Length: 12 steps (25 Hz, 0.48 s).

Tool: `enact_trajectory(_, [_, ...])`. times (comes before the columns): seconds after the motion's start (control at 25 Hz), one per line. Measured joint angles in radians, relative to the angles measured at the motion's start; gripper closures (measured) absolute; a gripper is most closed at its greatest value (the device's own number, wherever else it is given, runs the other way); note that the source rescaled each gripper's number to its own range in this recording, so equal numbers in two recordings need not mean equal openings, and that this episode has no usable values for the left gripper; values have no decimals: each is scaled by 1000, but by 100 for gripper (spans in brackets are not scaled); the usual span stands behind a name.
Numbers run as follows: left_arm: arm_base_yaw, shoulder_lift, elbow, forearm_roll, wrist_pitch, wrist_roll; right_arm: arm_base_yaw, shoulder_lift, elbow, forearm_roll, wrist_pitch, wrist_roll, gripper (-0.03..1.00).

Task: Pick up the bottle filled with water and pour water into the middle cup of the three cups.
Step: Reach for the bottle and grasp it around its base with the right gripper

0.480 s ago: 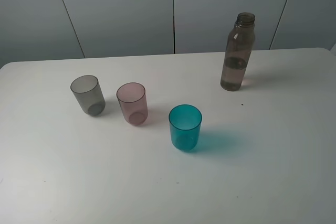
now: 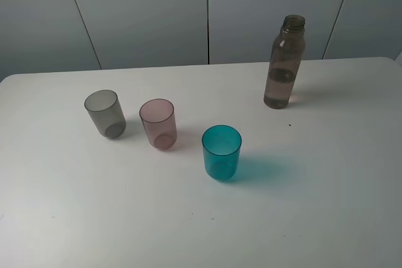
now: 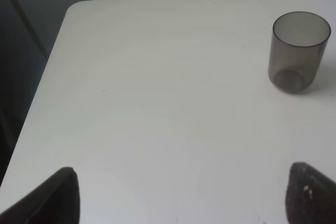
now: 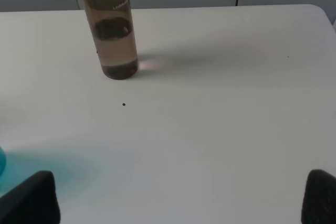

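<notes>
The brownish bottle stands upright and uncapped at the back right of the white table, with water in its lower part. It also shows in the right wrist view. The three cups stand in a slanting row: smoky grey, the pink middle cup and teal-blue. The grey cup also shows in the left wrist view. Neither gripper appears in the high view. The left gripper and right gripper are open over bare table, far from the cups and the bottle.
The table's left edge and rounded far corner show in the left wrist view. Grey wall panels stand behind the table. A small dark speck lies on the table near the bottle.
</notes>
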Motion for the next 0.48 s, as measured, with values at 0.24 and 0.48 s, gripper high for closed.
enact_trajectory(0.24, [0, 0, 0, 0, 0, 0, 0, 0, 0, 0, 0, 0, -3])
enact_trajectory(0.48, [0, 0, 0, 0, 0, 0, 0, 0, 0, 0, 0, 0, -3])
